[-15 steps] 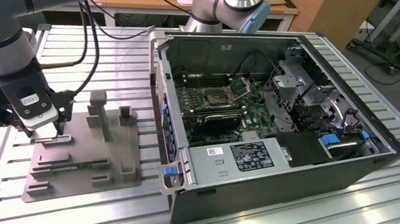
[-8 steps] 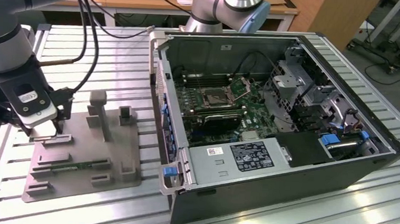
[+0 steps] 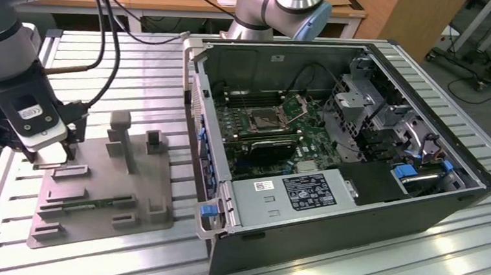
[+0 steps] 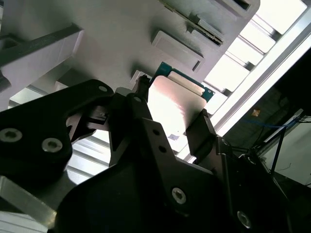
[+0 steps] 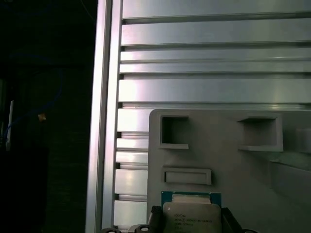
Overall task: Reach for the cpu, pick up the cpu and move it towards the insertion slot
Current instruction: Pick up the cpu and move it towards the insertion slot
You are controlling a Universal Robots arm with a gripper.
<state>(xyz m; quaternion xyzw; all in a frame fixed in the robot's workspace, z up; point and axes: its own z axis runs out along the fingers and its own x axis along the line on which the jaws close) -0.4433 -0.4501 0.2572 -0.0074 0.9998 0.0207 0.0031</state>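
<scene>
**One cpu in the tool, at the tray's corner**

We see the tool closed narrowly on the one cpu, with a finger against each of two opposite edges. It has lifted clear. It is above a corner of the single grey tray, close to the tabletop edge on the exterior view's left. One green memory stick lies in the tray. Beyond the tray, a bare slatted strip leaves open room before the one open computer case. Inside the case, well apart from the cpu, is the one insertion slot.
</scene>
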